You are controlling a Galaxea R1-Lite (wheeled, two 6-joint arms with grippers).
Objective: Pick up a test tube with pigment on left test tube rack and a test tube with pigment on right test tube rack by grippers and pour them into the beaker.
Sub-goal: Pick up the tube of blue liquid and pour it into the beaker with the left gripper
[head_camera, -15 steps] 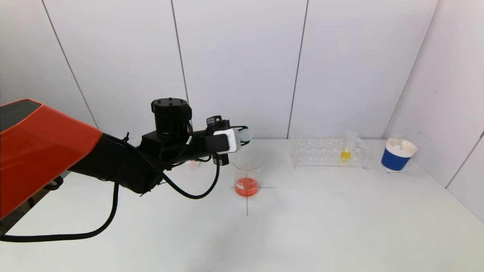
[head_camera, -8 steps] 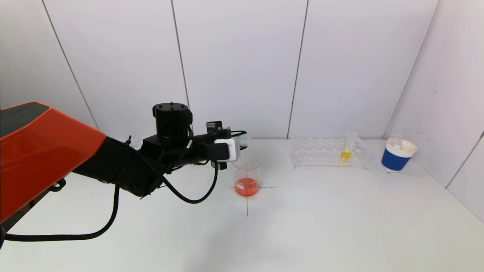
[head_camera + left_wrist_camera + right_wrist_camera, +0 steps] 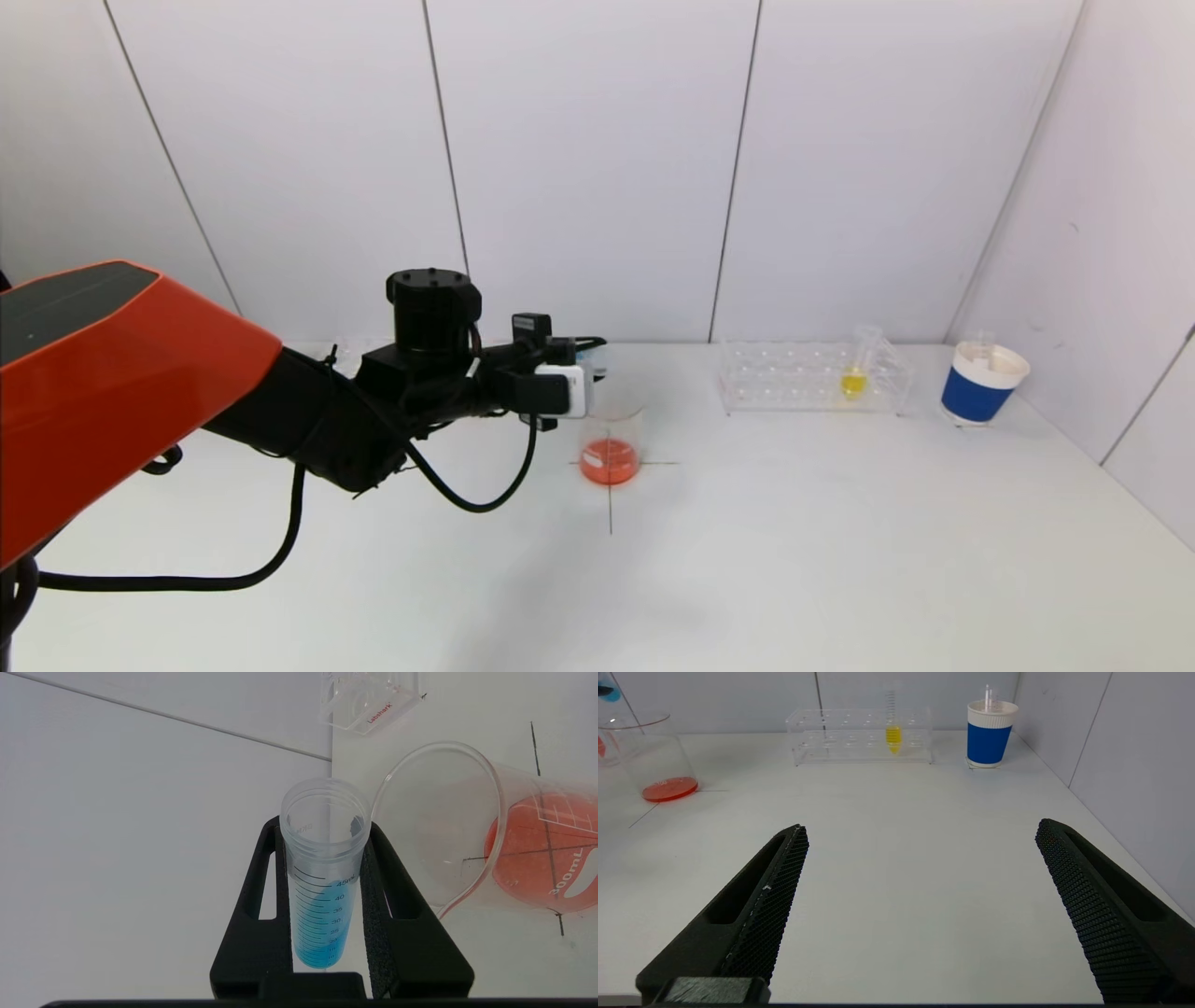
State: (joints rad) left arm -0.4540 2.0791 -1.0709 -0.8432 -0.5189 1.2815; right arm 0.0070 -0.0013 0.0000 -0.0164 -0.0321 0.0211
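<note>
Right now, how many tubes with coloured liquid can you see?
2. A blue tube is held in the left pincer beside the beaker; a yellow tube stands in the right rack. The arm may hide others.

Head view high, facing the wall, wrist views low and close, all sharing the beaker (image 3: 610,446) (image 3: 472,830) (image 3: 649,756)
</note>
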